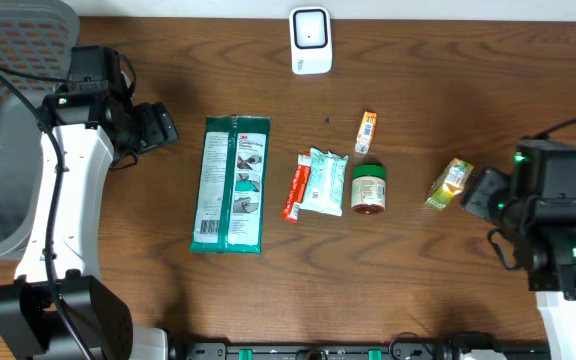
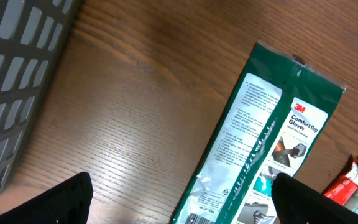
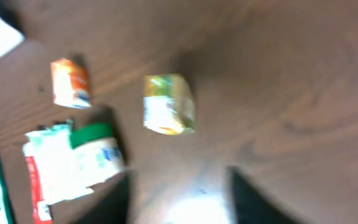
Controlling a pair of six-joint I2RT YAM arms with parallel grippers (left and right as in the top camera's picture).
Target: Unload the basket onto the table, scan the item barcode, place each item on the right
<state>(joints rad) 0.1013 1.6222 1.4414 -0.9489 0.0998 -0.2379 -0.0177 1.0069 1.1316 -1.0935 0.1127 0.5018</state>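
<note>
The small yellow-green box (image 1: 450, 185) lies on the brown surface (image 1: 408, 290), to the right of the jar (image 1: 369, 189) and well apart from the white scanner (image 1: 310, 40) at the far edge. The right claw (image 3: 179, 186) sits just beside the box, its jaws apart and holding nothing, though its own view is blurred. The left claw (image 2: 180, 186) is spread wide and empty, beside the green glove packet (image 1: 230, 183).

Looks a mock checkout — scanner (image 1: 310, 40), glove pack (image 1: 230, 184).
</note>
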